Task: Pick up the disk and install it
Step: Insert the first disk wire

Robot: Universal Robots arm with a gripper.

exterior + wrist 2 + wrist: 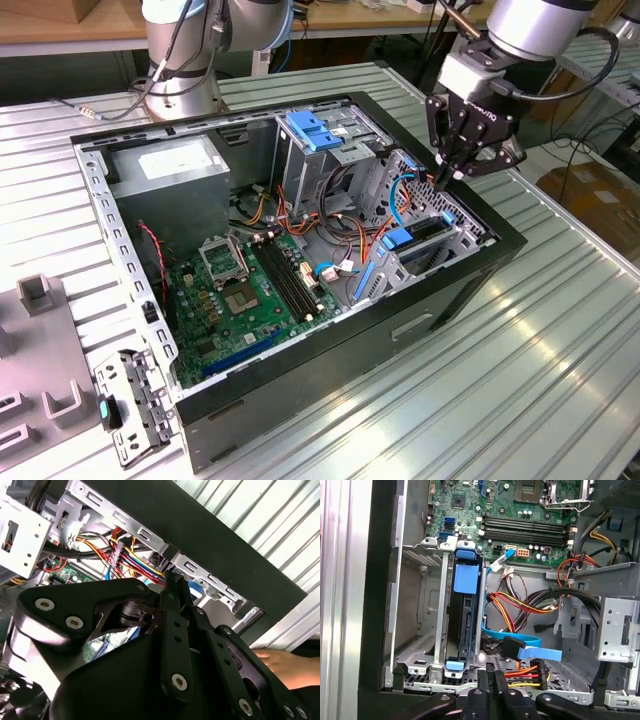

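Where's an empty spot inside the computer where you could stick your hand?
Next to the disk, between its metal bay and the case's outer wall, sits a bare slot. Across the bay, orange and blue cables crowd the space. The gripper hangs above that corner.

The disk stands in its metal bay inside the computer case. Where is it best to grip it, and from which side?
Grip the disk by its narrow exposed edge, near the wide blue tab, coming straight in through the case's open side. It stands on edge between metal rails, so its broad faces are likely walled off.
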